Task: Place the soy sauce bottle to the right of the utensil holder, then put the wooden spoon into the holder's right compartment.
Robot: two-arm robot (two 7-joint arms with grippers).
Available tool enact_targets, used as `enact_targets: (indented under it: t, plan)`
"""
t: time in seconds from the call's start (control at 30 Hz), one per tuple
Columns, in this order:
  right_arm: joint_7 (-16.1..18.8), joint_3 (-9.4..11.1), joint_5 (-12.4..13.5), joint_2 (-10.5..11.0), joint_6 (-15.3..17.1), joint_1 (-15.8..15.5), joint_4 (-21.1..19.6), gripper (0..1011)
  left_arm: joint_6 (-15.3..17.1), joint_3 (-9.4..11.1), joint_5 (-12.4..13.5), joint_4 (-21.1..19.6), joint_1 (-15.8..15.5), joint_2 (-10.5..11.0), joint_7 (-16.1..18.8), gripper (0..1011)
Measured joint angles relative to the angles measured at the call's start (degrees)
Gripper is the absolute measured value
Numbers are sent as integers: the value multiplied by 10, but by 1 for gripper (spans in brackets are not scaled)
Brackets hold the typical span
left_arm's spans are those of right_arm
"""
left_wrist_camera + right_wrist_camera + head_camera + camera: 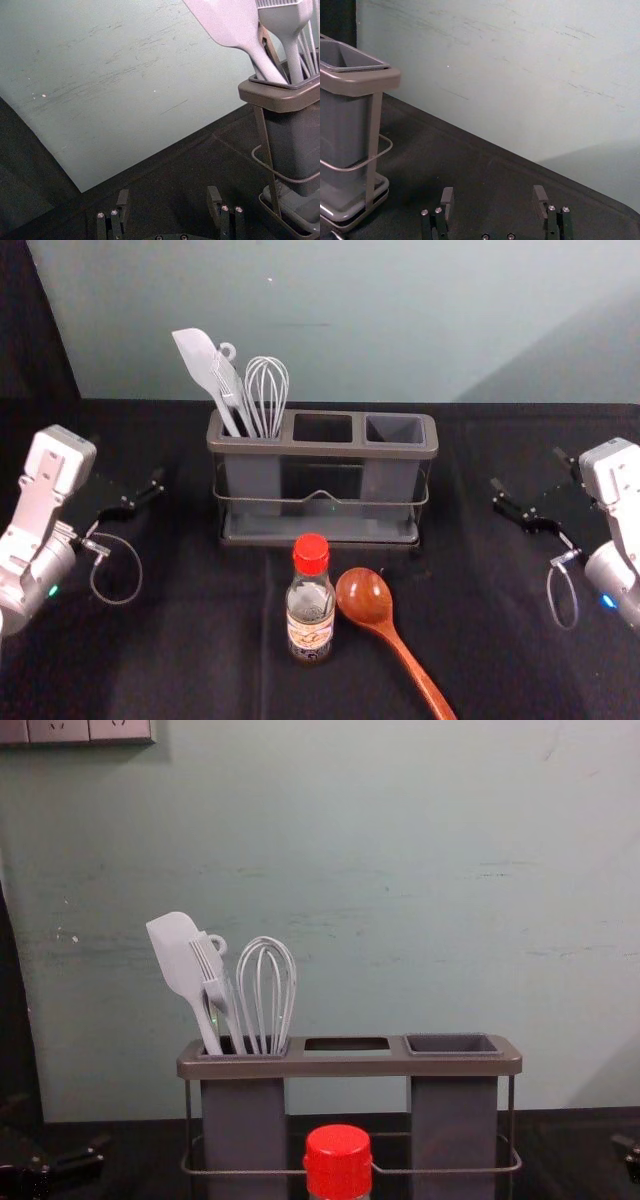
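The soy sauce bottle (311,602), red-capped, stands upright in front of the utensil holder (322,449); its cap (338,1161) shows in the chest view. Just right of it the wooden spoon (366,597) lies on the table, handle toward the near edge. The holder's right compartment (394,429) is empty; white utensils stand in the left one. My left gripper (130,502) is open, left of the holder, and in its wrist view the left gripper (167,202) has nothing between its fingers. My right gripper (528,492) is open, right of the holder; likewise the right gripper (493,202) in its wrist view.
A pale wall (400,320) rises behind the black-covered table (200,660). The white whisk (267,395) and spatula (200,358) stick up above the holder. Dark cloth hangs at the far left. Bare table lies between the holder and my right gripper.
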Motion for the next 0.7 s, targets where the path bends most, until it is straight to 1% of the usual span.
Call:
enact_targets:
  t: [0.13, 0.2, 0.37, 0.43, 0.53, 0.7]
  plan:
    - [-1, 6, -5, 4, 0, -13, -13, 1004, 0, 0, 0, 0, 0, 0, 0, 1000]
    - [-5, 10, -10, 8, 1, -26, -27, 1004, 0, 0, 0, 0, 0, 0, 0, 1000]
    - [-17, 22, -21, 21, 5, -68, -79, 1004, 0, 0, 0, 0, 0, 0, 0, 1000]
    - [-20, 26, -21, 24, 4, -81, -93, 1004, 0, 0, 0, 0, 0, 0, 0, 1000]
    - [-25, 35, -19, 27, -3, -114, -127, 1004, 0, 0, 0, 0, 0, 0, 0, 1000]
    - [-28, 42, -13, 23, -17, -146, -156, 1004, 0, 0, 0, 0, 0, 0, 0, 1000]
